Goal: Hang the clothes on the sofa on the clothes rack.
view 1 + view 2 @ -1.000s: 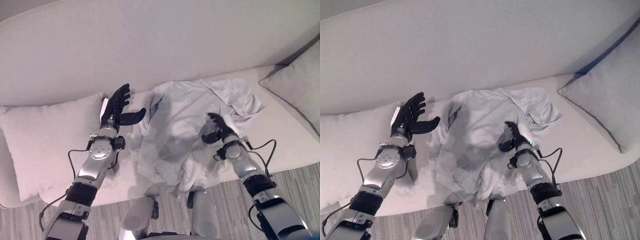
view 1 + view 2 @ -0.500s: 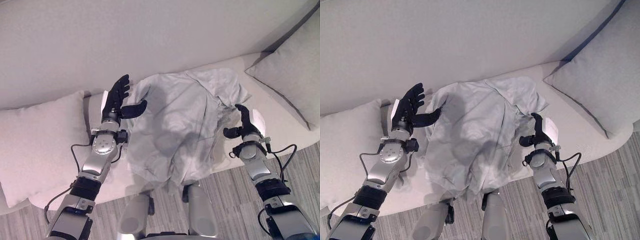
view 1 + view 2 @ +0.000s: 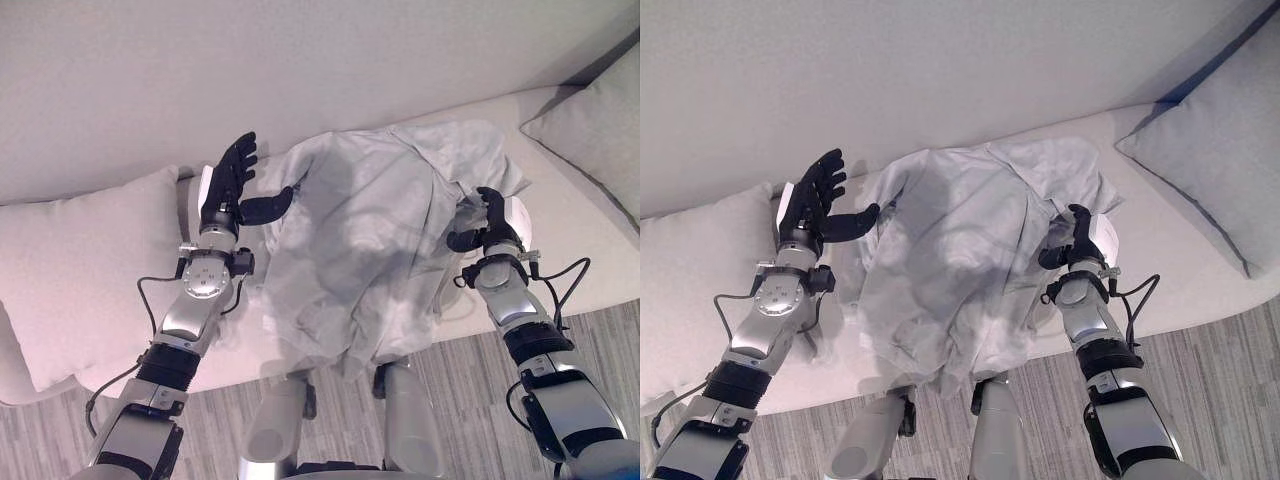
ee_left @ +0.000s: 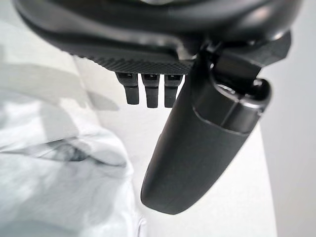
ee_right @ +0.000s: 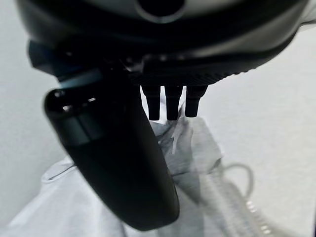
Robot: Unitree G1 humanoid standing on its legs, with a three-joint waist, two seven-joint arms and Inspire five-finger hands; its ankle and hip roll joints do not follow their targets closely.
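Head views: a pale grey garment (image 3: 370,240), crumpled, lies on the seat of a light sofa (image 3: 300,70), centre of frame, spreading from the seat's back edge down over its front edge toward the lower centre, where the striped floor (image 3: 600,330) begins. A large cushion (image 3: 80,270) sits at the left of the frame, a second cushion (image 3: 590,130) at the upper right. Left hand (image 3: 228,190) is raised left of centre, just beside the garment's left edge; fingers straight and spread, pointing toward the sofa back, thumb stretched sideways with its tip at or just over the cloth edge, contact not resolvable from here. Left wrist view: thumb (image 4: 197,153) extended, fingertips (image 4: 150,96) straight in a row, nothing between them; cloth lies beside the thumb with a gap of bare sofa visible, so the hand holds nothing. Right hand (image 3: 1076,240) stands right of centre against the garment's right edge, palm toward the cloth, fingers up and relaxed, thumb angled toward the fabric. Right wrist view: fingers (image 5: 168,106) straight, thumb (image 5: 123,168) out, folds of the garment past them, none of it pinched. Garment rests on the sofa, in neither hand
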